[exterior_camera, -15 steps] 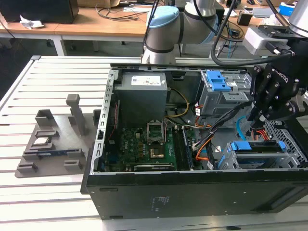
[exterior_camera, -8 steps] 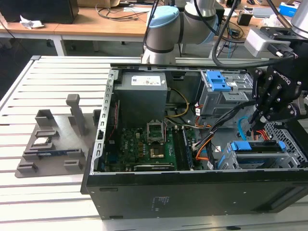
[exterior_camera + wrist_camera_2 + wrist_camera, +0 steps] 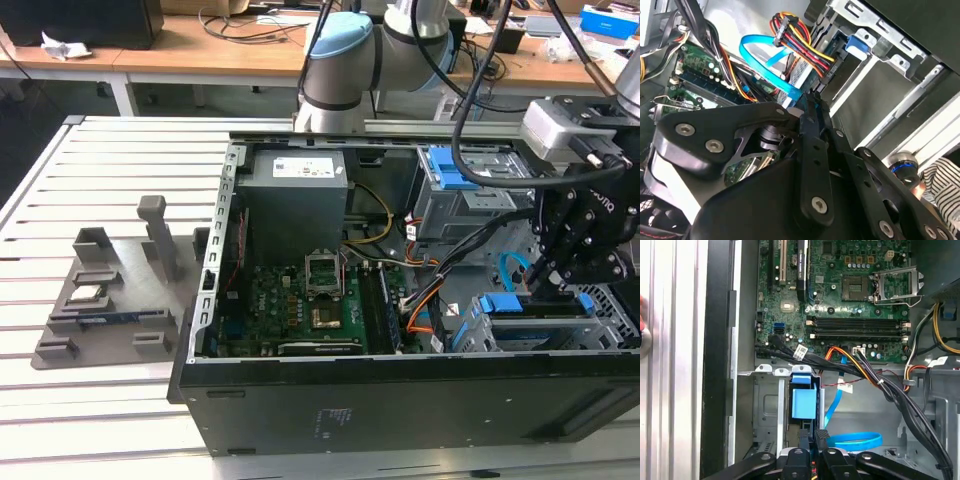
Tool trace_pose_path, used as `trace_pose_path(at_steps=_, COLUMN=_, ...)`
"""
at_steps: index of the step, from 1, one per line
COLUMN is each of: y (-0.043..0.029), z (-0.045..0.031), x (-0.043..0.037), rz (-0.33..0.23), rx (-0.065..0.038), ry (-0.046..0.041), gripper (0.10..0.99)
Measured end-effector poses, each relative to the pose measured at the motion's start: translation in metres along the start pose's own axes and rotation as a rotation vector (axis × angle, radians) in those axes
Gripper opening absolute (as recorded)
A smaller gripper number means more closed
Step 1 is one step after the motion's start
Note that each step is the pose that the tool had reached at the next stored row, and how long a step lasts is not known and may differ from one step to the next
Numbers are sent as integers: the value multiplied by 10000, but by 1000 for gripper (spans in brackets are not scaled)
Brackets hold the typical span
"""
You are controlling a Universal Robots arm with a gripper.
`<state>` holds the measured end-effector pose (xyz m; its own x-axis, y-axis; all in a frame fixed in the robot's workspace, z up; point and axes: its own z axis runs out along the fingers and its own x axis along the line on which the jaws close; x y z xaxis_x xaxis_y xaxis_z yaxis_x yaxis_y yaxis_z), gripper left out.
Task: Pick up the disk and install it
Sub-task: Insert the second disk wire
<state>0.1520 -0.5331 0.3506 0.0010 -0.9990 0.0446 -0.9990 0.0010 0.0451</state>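
- As I hang low inside the open computer case [image 3: 215, 300], my gripper [image 3: 556, 285] is right over the drive cage [image 3: 612, 312], tips pointing down into it.
- The disk [image 3: 530, 306] sits in that cage, its blue side rails showing along the cage's top edge. In the first wrist view its blue plastic end [image 3: 804, 402] stands inside the cage's metal frame [image 3: 765, 415], just ahead of my fingertips [image 3: 822, 436].
- My jaws are drawn close together, with barely a gap in both wrist views. Whether they pinch the disk's edge or just rest against it, I cannot tell.
- My read is that the disk stands on edge and rail-first because the cage takes it only that way, and I'm lined up with its length to match.
- There's clutter close by. A flat blue data cable [image 3: 855, 441] loops just beside the cage, right next to my tips.
- In the second wrist view that cable [image 3: 765, 60] arcs past a red, yellow and black wire bundle [image 3: 800, 42], both hanging close to my fingers [image 3: 807, 102].
- A thick black cable run [image 3: 840, 367] crosses between the cage and the motherboard [image 3: 840, 295], with orange leads beside it. It looks like the likeliest thing to snag.
- Farther from the cage, across the board, the grey power supply [image 3: 297, 195] fills the case's far corner.
- An upper drive bay with a blue tab [image 3: 455, 170] stands just beyond the cage.
- Well apart from the cage, outside the case, a grey fixture tray [image 3: 60, 345] holds a small square chip [image 3: 88, 293].
- A striped sleeve [image 3: 942, 185] shows outside the case wall nearest the cage.
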Motion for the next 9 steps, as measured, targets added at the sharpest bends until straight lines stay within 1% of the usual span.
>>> trace_pose_path(at_steps=5, y=-43, z=39, x=-2, rz=0, rx=0, ry=1, gripper=161)
trace_pose_path(at_steps=9, y=-64, z=64, x=-3, rz=1, rx=-1, ry=2, gripper=161)
